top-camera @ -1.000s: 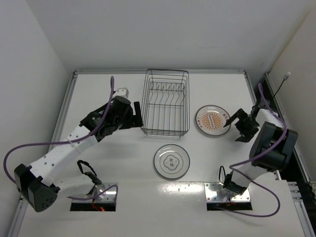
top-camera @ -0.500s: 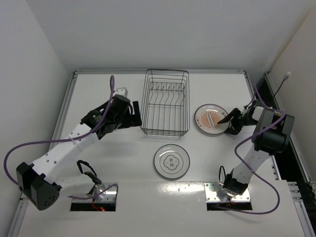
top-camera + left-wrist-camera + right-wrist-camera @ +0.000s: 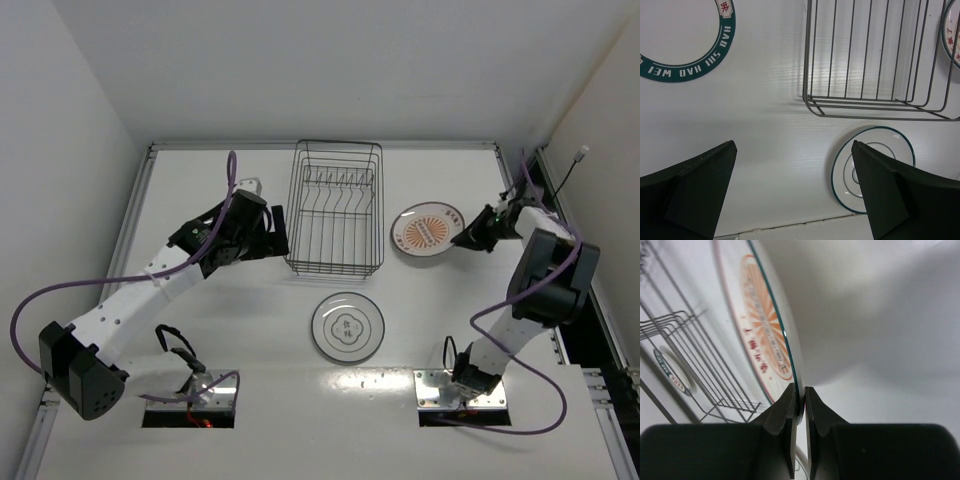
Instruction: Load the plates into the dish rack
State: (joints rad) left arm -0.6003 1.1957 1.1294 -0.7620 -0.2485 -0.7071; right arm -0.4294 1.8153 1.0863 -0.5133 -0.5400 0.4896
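Right jaws: pressed together on the rim of the orange-ringed plate; in the right wrist view the rim is seen pinched edge-on between the two fingers.
Left jaws: spread wide, nothing between them; held above the tabletop, just beside the left wall of the dish rack.
Tabletop: white, under both pairs of jaws; everything named here is carried on it.
Dish rack: black wire, no plates in it; it stands between the two pairs of jaws, touching neither, with the pinched plate between it and the right jaws.
Orange-ringed plate: tilted, its gripped side raised at the right jaws and its patterned face turned toward the rack; whether its far rim rests on the tabletop cannot be told.
Grey-ringed plate: flat on the tabletop, near the rack's near end, well apart from both pairs of jaws; in the left wrist view it is seen below and ahead of the open left jaws.
Step in hand: the first plate is judged to be gripped and tipped up for loading; neither plate is loaded yet.
Next move: the plate would need to be carried leftward from the right jaws' place over the rack wall, turned upright and lowered between two divider prongs; only an edge is pinched, so a firm hold and a slow swing are called for.
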